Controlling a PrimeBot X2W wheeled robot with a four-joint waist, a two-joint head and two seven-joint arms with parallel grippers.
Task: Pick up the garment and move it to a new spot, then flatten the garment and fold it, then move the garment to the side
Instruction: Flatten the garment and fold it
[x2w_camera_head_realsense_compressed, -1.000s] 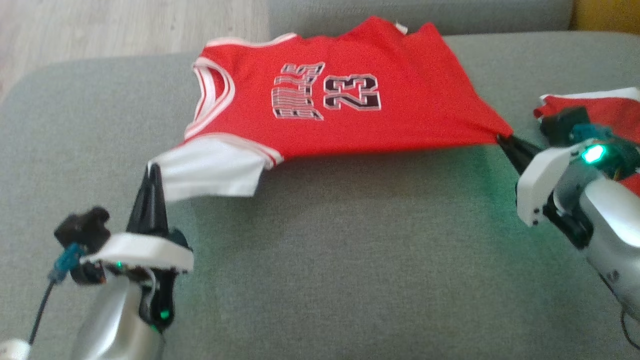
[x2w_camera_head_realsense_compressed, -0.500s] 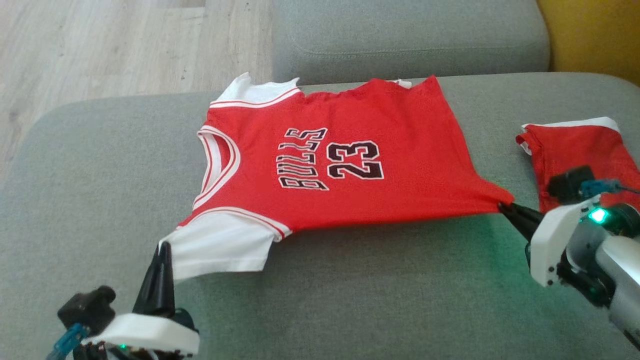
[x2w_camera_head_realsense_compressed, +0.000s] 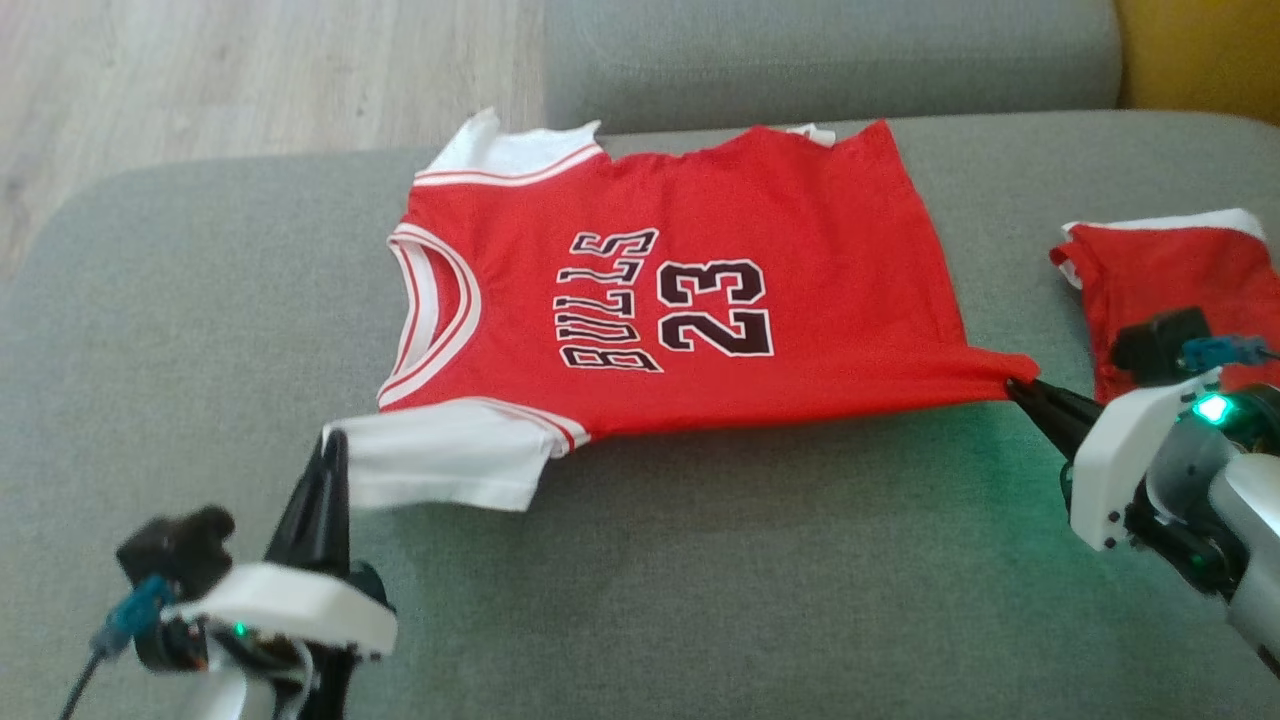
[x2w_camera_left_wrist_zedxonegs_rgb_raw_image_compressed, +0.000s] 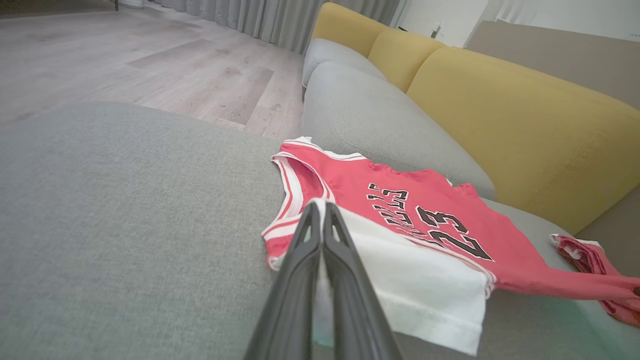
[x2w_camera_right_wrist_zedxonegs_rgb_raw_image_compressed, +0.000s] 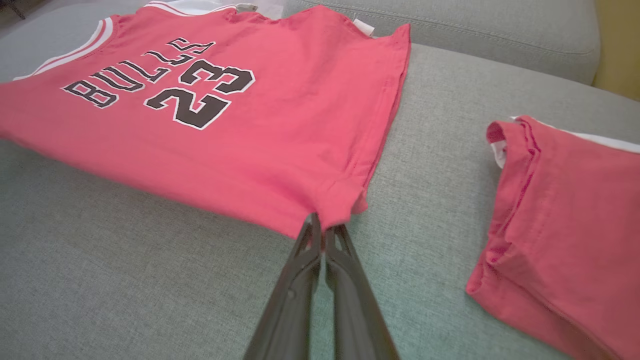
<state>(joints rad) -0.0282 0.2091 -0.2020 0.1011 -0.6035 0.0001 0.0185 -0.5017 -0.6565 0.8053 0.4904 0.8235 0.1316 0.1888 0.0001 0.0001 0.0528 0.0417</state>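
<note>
Both my pincers are clamped tight on the red jersey (x2w_camera_head_realsense_compressed: 820, 300): my left gripper (x2w_camera_head_realsense_compressed: 330, 445) pinches the corner of the white sleeve (x2w_camera_head_realsense_compressed: 440, 470), and my right gripper (x2w_camera_head_realsense_compressed: 1018, 385) bites the hem corner. The jersey's spread face up on the grey sofa cushion (x2w_camera_head_realsense_compressed: 700, 580), number 23 showing, near edge stretched between my fingers. A folded red garment (x2w_camera_head_realsense_compressed: 1170, 270) lies to my right, apart from the jersey.
</note>
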